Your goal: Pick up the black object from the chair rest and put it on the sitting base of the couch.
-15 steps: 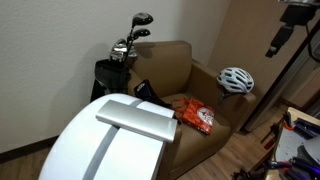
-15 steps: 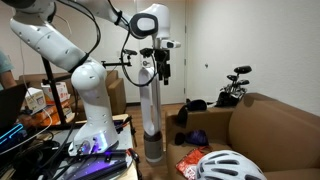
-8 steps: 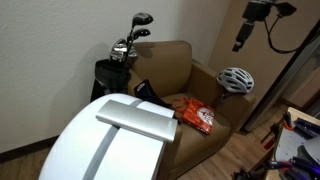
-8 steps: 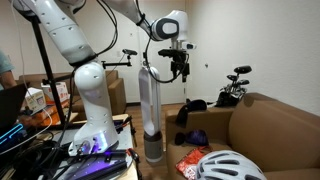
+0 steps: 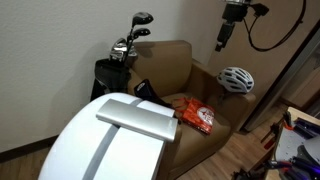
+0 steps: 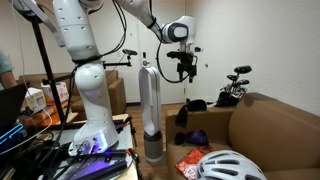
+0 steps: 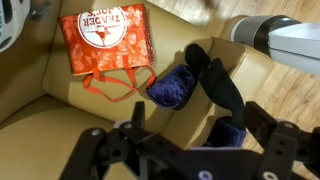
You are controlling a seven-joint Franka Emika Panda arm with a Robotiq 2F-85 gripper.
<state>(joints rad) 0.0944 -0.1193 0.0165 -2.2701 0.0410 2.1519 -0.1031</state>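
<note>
Well below the empty, wide-open jaws, the long black cloth-like object [image 7: 214, 78] is lying diagonally, slightly off their centre line.

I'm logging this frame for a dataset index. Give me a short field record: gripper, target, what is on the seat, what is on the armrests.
gripper: open, empty, in the air above the armchair
black object: on one armrest, not gripped
Trader Joe's bag: orange, lying on the seat
dark blue cloth: beside the black object in the wrist view
helmet: white, on the opposite armrest
golf clubs: behind the armchair
</note>
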